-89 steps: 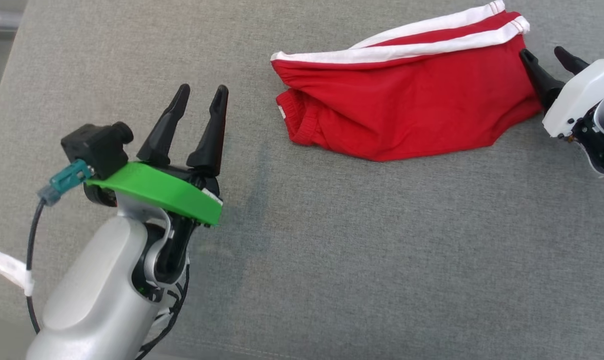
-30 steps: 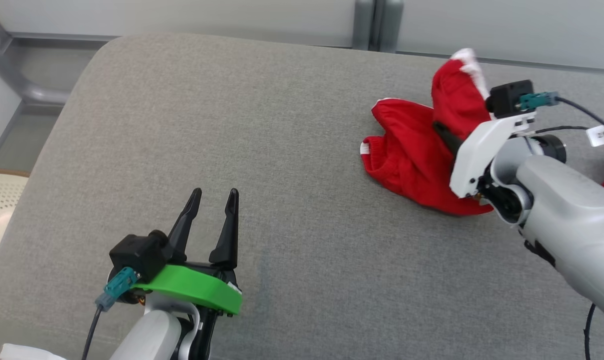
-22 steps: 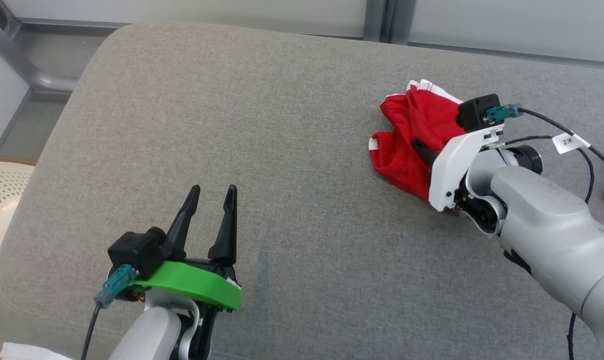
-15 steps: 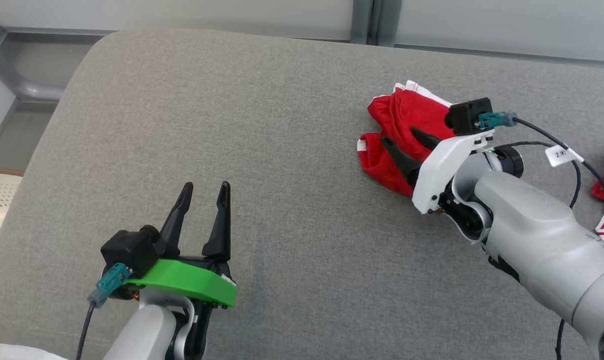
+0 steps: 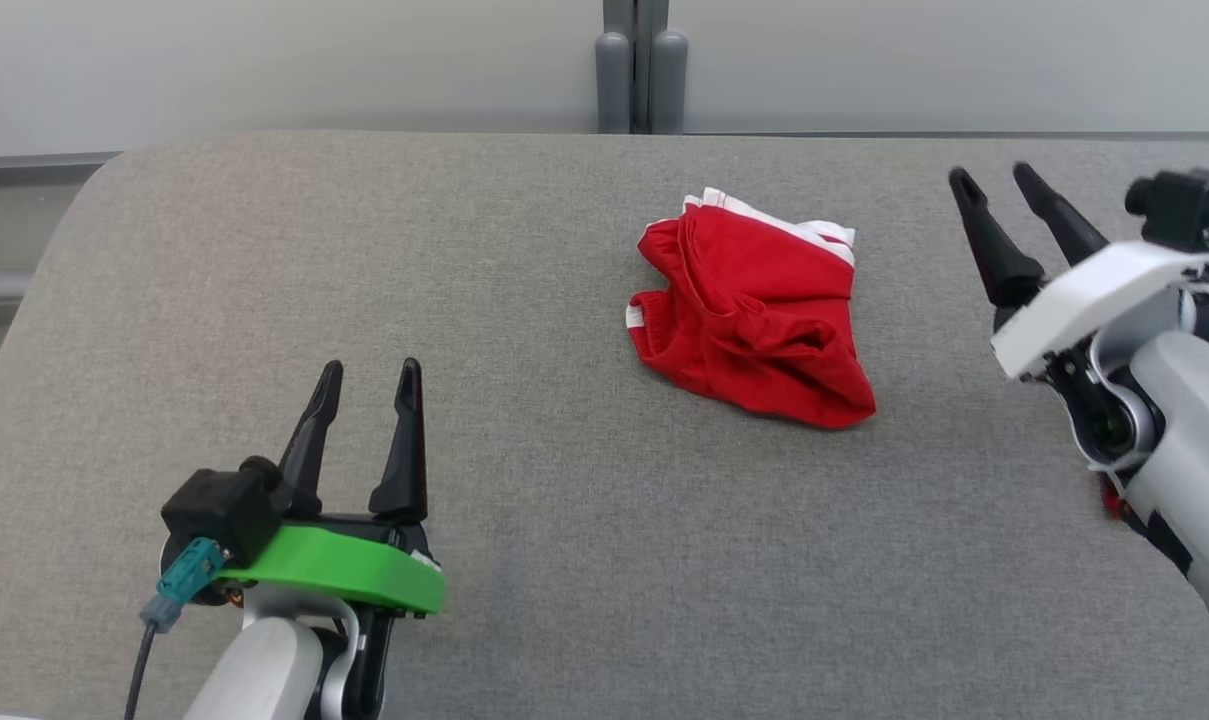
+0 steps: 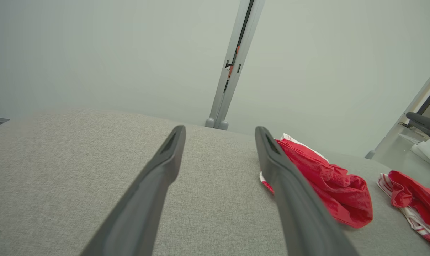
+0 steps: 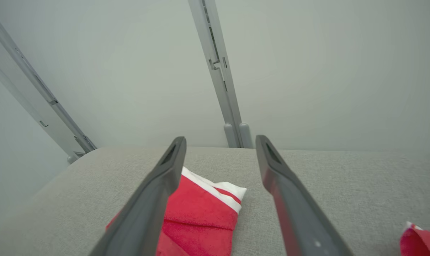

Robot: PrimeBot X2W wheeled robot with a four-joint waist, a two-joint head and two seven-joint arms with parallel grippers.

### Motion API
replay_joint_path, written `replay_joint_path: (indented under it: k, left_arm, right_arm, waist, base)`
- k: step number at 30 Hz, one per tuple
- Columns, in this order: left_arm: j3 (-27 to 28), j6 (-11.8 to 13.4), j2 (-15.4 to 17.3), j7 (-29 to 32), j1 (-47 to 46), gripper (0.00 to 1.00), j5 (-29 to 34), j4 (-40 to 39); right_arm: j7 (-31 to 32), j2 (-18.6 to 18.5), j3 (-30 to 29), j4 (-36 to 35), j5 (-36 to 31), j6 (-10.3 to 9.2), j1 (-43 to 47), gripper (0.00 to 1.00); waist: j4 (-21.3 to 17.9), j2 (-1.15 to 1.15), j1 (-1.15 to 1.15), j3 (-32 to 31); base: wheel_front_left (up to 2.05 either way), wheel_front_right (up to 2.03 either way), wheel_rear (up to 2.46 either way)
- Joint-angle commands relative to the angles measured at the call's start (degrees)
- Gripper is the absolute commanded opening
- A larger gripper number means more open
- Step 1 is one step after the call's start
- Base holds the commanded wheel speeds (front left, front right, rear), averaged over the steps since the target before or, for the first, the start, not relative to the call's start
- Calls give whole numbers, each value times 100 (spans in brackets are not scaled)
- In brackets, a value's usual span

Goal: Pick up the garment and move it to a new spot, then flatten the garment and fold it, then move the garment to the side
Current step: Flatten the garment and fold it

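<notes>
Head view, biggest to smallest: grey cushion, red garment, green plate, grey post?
1. grey cushion
2. red garment
3. green plate, though nearer the camera
4. grey post

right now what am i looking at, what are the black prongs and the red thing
This is a two-armed robot. The picture showing both arms is from a camera on its head, looking down at a grey cushion. The black prongs are the fingers of its left hand and right hand; the other two pictures look along those fingers from each wrist. Crumpled red shorts with white stripes lie between the hands. Both hands are open and empty.
</notes>
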Motion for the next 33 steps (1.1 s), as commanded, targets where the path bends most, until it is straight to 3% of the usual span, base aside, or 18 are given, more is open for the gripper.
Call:
replay_joint_path:
  k: [1,7,13,14,17,25,33]
  left_arm:
    - [-31,-15,-18,-15,76,100,45,-25]
    - [-56,12,-9,-15,30,100,289,-64]
    - [-85,-8,-90,-15,1,100,523,-57]
    - [-81,-17,-110,-15,-1,100,540,-49]
    - [-85,-61,-165,-15,-52,100,582,-14]
    - [-29,-160,-280,-15,-112,100,637,141]
    - [107,-196,-302,-15,-26,100,643,230]
  right_arm:
    - [-10,9,-222,41,-150,-3,201,100]
    - [-11,164,-990,282,-794,-2,713,100]
    - [4,536,-1093,709,-1416,-3,802,100]
    - [39,586,-1053,788,-1482,-2,757,64]
    - [168,757,-923,1119,-1673,-3,514,0]
    - [471,1383,-434,1664,-1582,-3,268,0]
    - [509,2035,294,1513,-1174,-3,460,0]
  waist:
    - [-39,0,0,-41]
    - [149,0,0,-34]
    - [379,0,0,-3]
    - [418,0,0,15]
    - [570,0,0,104]
    - [913,0,0,207]
    - [862,0,0,154]
  base:
    - [0,0,0]
    - [0,0,0]
    - [0,0,0]
    - [0,0,0]
    - [0,0,0]
    - [0,0,0]
    - [0,0,0]
